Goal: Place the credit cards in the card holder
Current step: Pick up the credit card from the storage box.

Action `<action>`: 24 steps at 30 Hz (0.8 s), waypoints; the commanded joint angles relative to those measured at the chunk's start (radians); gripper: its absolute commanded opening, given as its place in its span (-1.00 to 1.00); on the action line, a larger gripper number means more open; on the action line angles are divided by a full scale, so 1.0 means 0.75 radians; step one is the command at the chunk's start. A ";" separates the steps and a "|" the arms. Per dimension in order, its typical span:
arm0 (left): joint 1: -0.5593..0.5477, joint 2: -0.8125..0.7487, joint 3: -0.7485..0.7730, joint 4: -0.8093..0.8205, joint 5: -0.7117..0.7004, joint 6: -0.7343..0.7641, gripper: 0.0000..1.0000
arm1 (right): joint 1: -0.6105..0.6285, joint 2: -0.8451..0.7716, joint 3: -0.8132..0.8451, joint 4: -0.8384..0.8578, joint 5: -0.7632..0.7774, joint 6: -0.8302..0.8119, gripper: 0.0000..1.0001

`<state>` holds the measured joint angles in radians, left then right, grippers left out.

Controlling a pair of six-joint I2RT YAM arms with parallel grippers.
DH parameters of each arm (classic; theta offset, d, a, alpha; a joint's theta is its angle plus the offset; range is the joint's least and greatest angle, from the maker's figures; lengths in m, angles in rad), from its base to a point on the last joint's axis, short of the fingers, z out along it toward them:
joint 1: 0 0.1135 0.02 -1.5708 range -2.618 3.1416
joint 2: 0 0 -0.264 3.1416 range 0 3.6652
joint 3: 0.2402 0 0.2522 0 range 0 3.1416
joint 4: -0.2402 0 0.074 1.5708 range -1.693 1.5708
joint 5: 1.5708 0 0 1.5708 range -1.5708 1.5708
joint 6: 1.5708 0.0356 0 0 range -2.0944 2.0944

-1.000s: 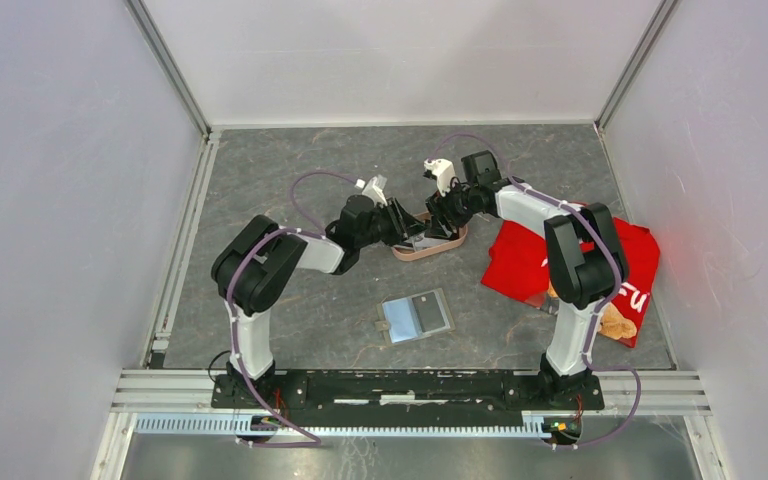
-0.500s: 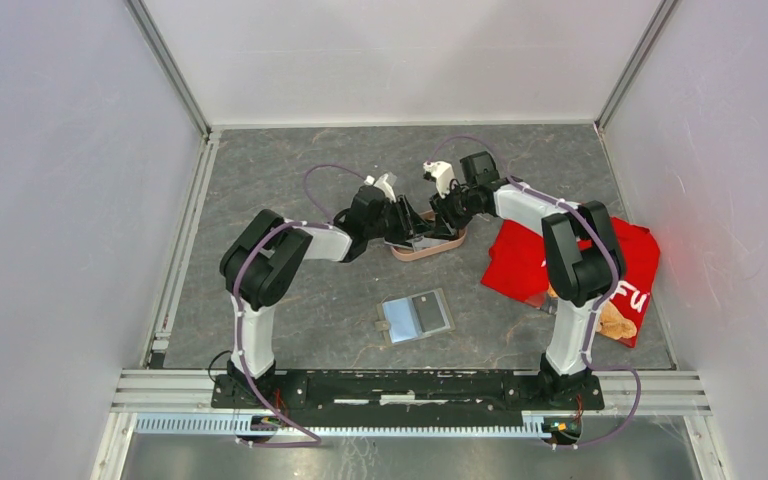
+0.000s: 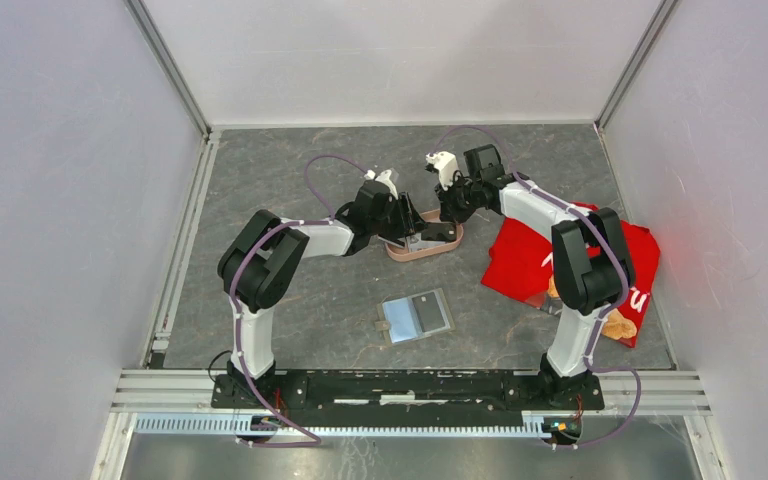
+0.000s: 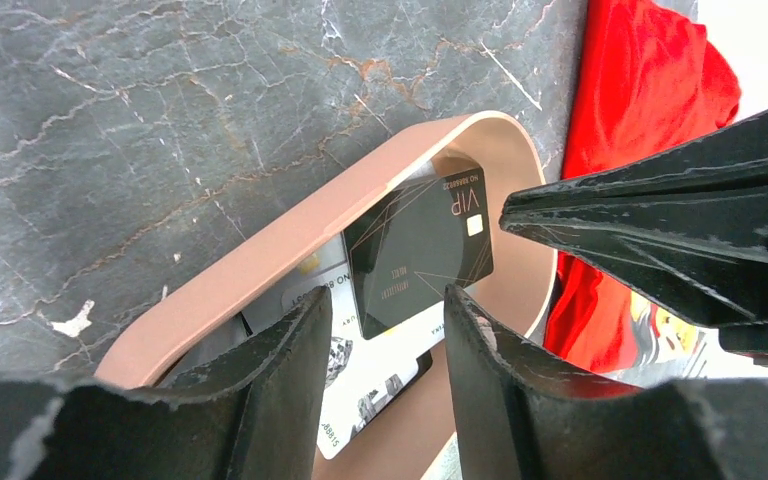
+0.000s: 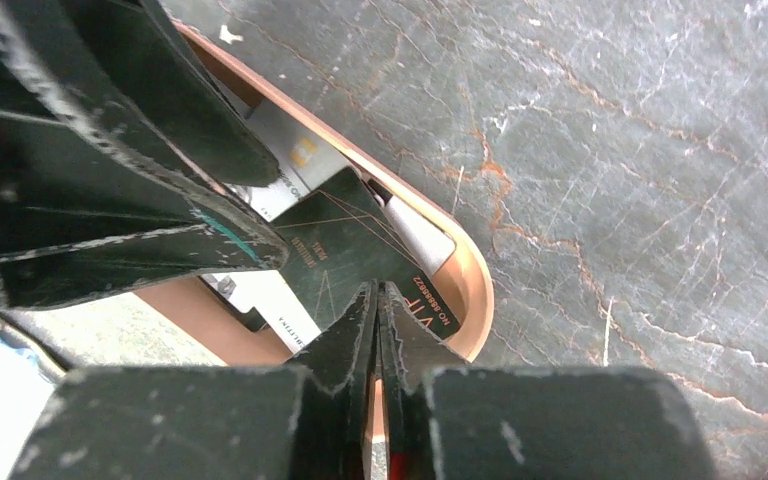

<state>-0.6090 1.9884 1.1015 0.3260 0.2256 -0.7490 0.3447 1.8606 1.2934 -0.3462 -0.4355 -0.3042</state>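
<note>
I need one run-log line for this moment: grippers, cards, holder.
left gripper: open, over pink tray | right gripper: shut over dark VIP card | light cards: in tray | card holder: open on table

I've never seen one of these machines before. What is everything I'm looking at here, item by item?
tray: one, pink, oval, mid-table, holding the cards
black card: one, black with VIP lettering, tilted in the tray on top of the others
whitish cards: at least two, white and silvery, in the tray beneath it
card holder: one, grey, lying open, nearer the arm bases than the tray
red cloth: one, red, table's right side, partly under the right arm
table: one, grey marbled
left arm, right arm: black and white, bolted at the near edge
left gripper: black, open, over the tray
right gripper: black, closed, tips at the black card
</note>
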 commanded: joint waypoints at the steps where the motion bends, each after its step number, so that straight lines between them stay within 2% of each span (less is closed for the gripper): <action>1: -0.009 -0.027 0.026 -0.105 -0.071 0.104 0.08 | 0.017 0.053 0.052 -0.045 0.106 0.002 -0.87; 7: -0.027 -0.020 0.035 -0.113 -0.077 0.096 0.16 | 0.096 0.112 0.085 -0.101 0.262 0.003 -0.93; 11: -0.036 0.002 0.061 -0.150 -0.082 0.097 0.20 | 0.115 0.161 0.108 -0.134 0.292 0.006 -0.97; 19: -0.046 0.011 0.037 -0.126 -0.036 0.057 0.21 | 0.097 0.206 0.099 -0.111 0.038 0.056 -0.99; 24: -0.041 -0.029 -0.026 0.004 0.031 -0.037 0.20 | 0.058 0.209 0.080 -0.081 -0.051 0.084 -0.99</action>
<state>-0.6361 1.9873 1.1275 0.2924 0.2035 -0.7326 0.3954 1.9827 1.3560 -0.4217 -0.3683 -0.2756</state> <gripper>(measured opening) 0.602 0.014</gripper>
